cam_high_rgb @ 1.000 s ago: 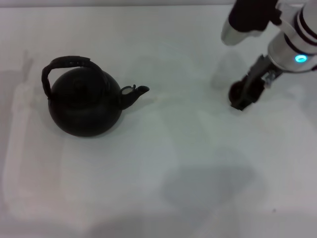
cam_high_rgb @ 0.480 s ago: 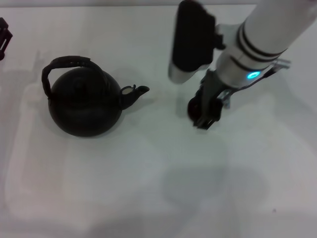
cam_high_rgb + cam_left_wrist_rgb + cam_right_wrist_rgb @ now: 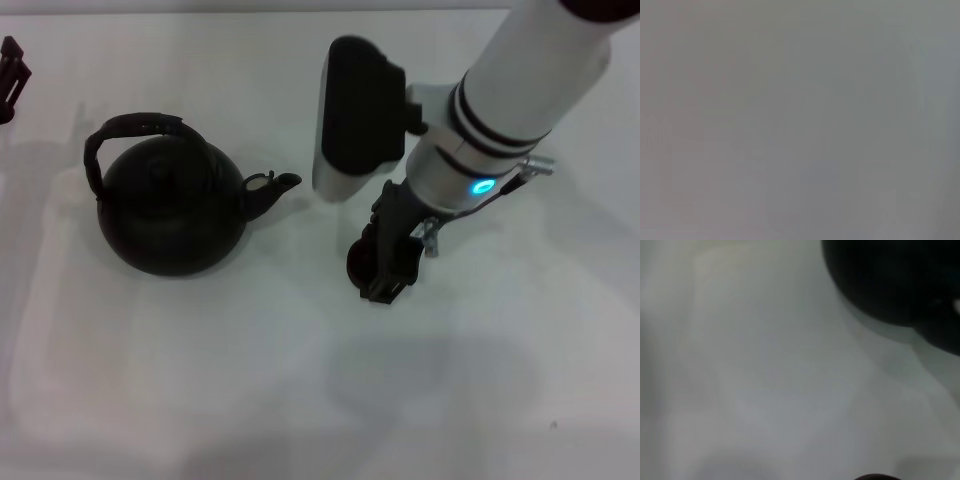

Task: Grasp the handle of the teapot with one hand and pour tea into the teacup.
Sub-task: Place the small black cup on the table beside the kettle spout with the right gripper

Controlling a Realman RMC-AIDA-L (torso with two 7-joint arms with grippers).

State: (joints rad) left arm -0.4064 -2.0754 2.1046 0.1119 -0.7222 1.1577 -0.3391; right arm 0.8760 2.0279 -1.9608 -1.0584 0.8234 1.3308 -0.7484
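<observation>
The teacup (image 3: pixel 360 262) sits in the closed right gripper (image 3: pixel 385 268), low over the white surface (image 3: pixel 300 380), near the teapot's (image 3: pixel 170 215) spout and on its right — the spout points straight toward it. The handle (image 3: pixel 135 128) arches over the pot's far side, untouched. The left gripper (image 3: pixel 10 75) hangs at the far left edge, nearer the handle — I cannot tell its state.

Right pincer (image 3: pixel 385 270) lowered, clamped (left (image 3: pixel 10 75) parked far off).

Right end effector (image 3: pixel 385 262), seemingly with the teacup (image 3: pixel 360 262), now nearer the teapot (image 3: pixel 172 208).
</observation>
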